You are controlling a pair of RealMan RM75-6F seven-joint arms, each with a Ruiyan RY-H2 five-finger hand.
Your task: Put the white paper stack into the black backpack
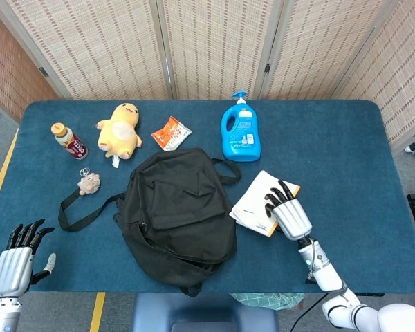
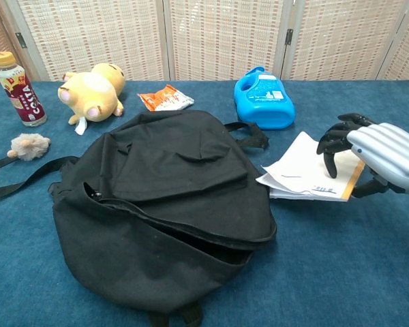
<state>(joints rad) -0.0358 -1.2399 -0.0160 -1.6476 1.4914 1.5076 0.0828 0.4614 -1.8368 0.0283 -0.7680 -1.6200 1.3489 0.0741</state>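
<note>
The white paper stack (image 1: pixel 254 200) (image 2: pixel 298 170), with a tan envelope under it, lies on the blue table just right of the black backpack (image 1: pixel 176 207) (image 2: pixel 163 197). My right hand (image 1: pixel 290 214) (image 2: pixel 382 155) holds the stack's right end, its dark fingers curled down onto the top sheet and the thumb at the near edge. The backpack lies flat with its zip gaping along the near side. My left hand (image 1: pixel 15 261) hovers at the table's near left corner, fingers apart and empty; the chest view does not show it.
A blue detergent bottle (image 1: pixel 240 131) (image 2: pixel 262 99) stands behind the papers. At the back left are a snack packet (image 1: pixel 170 132), a yellow plush toy (image 1: pixel 121 130), a drink bottle (image 1: pixel 68 140) and a fuzzy keychain (image 1: pixel 89 182). The backpack strap (image 1: pixel 83 207) trails left.
</note>
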